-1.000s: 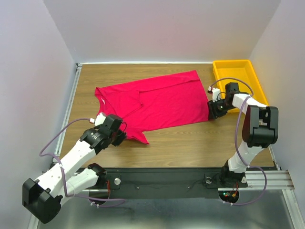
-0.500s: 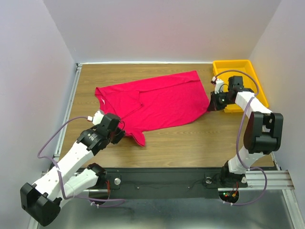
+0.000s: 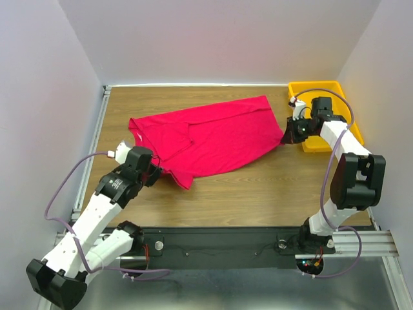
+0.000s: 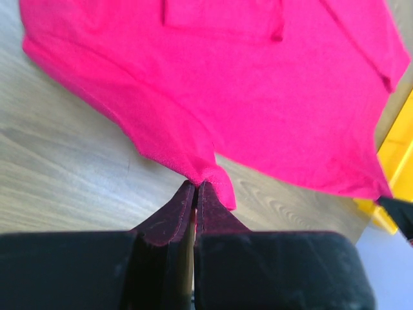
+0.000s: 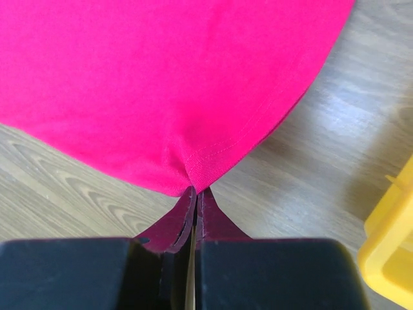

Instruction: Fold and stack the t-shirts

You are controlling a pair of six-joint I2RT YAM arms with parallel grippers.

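Observation:
One crimson-pink t-shirt (image 3: 213, 135) lies spread across the middle of the wooden table, partly bunched near its left sleeve. My left gripper (image 3: 157, 170) is shut on the cloth's near-left edge; in the left wrist view the fingertips (image 4: 195, 186) pinch a small fold of the t-shirt (image 4: 245, 97). My right gripper (image 3: 286, 137) is shut on the shirt's right hem corner. The right wrist view shows that gripper (image 5: 195, 189) clamped on the stitched hem of the t-shirt (image 5: 161, 77), which pulls into a peak there.
A yellow plastic tray (image 3: 315, 84) stands at the back right corner, just behind the right arm; its edge shows in the wrist views (image 5: 390, 258) (image 4: 397, 155). Bare wooden tabletop (image 3: 258, 194) lies between the shirt and the arm bases.
The right gripper moved away from me along the shirt's right edge and shut on the hem corner. The left gripper rose and moved slightly away from me and left, dragging the near-left cloth with it.

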